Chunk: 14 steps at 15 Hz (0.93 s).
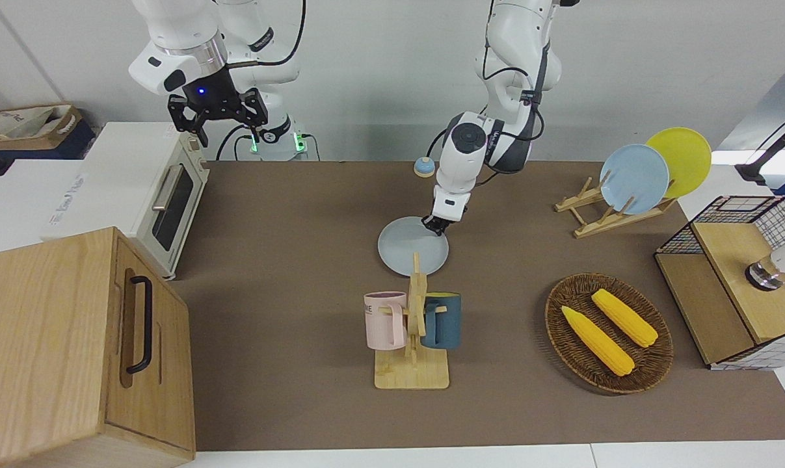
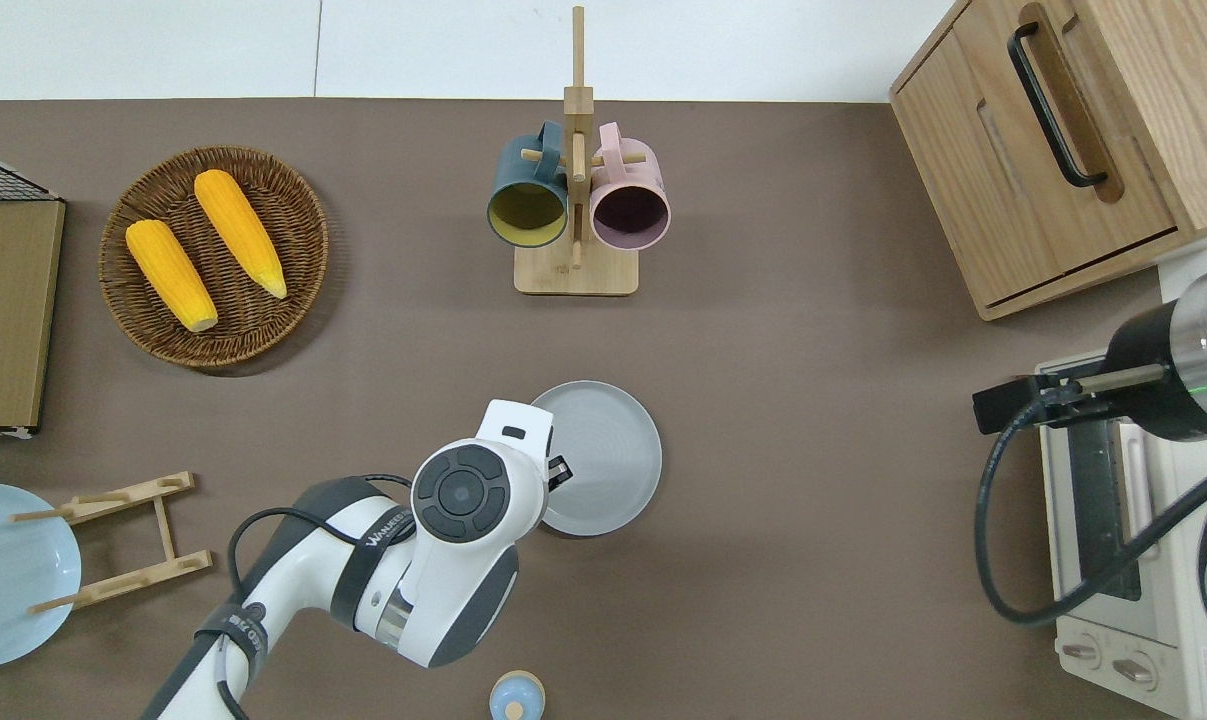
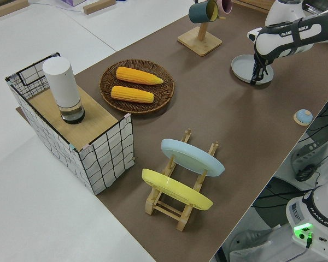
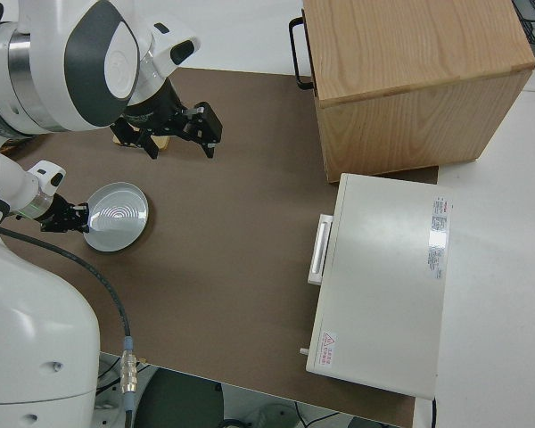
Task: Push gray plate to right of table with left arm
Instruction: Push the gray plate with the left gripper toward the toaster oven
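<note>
The gray plate [image 1: 410, 250] [image 2: 603, 455] [image 3: 246, 68] [image 4: 118, 214] lies flat on the brown table [image 1: 288, 260], near its middle and a little nearer to the robots than the mug rack. My left gripper [image 1: 435, 224] [image 2: 556, 470] [image 3: 256, 76] [image 4: 64, 218] is down at the plate's rim, on the side toward the left arm's end of the table. It seems to touch the rim. In the overhead view the left arm's wrist hides most of that gripper. My right gripper [image 1: 226, 130] [image 4: 180, 150] is parked and open.
A wooden mug rack [image 1: 413, 364] holds a pink and a teal mug. A wicker basket [image 1: 652, 364] with two corn cobs, a dish rack [image 1: 584, 218] with blue and yellow plates and a wire-mesh box [image 1: 724, 221] are at the left arm's end. A toaster oven [image 1: 164, 195] and wooden cabinet [image 1: 54, 338] are at the right arm's end.
</note>
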Tool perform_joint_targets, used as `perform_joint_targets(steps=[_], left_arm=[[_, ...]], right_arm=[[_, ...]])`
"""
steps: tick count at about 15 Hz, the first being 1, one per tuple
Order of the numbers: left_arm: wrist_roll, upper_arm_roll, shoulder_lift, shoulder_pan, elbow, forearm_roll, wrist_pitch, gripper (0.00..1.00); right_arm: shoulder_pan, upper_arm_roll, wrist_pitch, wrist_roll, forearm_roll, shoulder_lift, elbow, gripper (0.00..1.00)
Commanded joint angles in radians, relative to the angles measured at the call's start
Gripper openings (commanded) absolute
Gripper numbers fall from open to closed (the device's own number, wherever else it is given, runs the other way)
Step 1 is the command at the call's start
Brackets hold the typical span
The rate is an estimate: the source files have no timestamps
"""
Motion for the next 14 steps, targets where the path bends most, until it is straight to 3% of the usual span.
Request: perform_joint_targets(steps=[1,8,14], left_arm=[[-0.163,0.009,0.061,-0.091,0.042,0.051,0.016,0.00],[-0.386,0.009,0.166,-0.194,0.165,0.068,0.009,0.00],[-0.493,0.011,0.232,-0.253,0.272,0.070,-0.019,0.00]], right_arm=[[-0.020,0.015,-0.012,0.001,0.010,-0.006,0.004,0.983],[-0.020,0.015,-0.012,0.001,0.010,-0.006,0.004,0.983],[-0.020,0.015,-0.012,0.001,0.010,-0.006,0.004,0.983]])
